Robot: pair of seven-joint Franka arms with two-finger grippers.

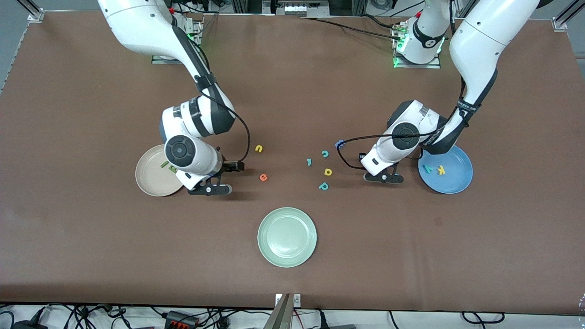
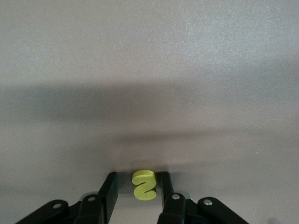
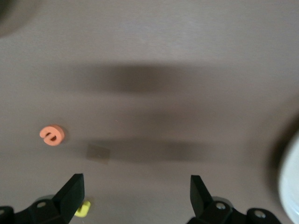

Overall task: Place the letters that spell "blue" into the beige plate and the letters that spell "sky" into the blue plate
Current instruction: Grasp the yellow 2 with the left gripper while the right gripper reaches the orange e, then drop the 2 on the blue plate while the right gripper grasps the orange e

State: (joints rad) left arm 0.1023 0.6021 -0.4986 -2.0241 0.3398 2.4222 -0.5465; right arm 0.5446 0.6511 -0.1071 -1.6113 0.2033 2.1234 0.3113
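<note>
My left gripper (image 1: 384,177) is down at the table beside the blue plate (image 1: 457,183), which holds the teal y (image 1: 428,168) and yellow k (image 1: 441,170). In the left wrist view the gripper (image 2: 138,176) is open around the yellow s (image 2: 144,185): one finger touches it, the other stands a little off. My right gripper (image 1: 210,188) hangs wide open (image 3: 135,179) beside the beige plate (image 1: 148,180), which holds the green l (image 1: 164,163) and dark green b (image 1: 173,168). The yellow u (image 1: 259,148) and orange e (image 1: 263,177) (image 3: 52,135) lie on the table.
Between the grippers lie a teal c (image 1: 325,153), a small teal letter (image 1: 309,161), a yellow a (image 1: 327,172) and a teal p (image 1: 323,186). A blue letter (image 1: 339,143) sits by the left arm's cable. The pale green plate (image 1: 287,236) is nearer the front camera.
</note>
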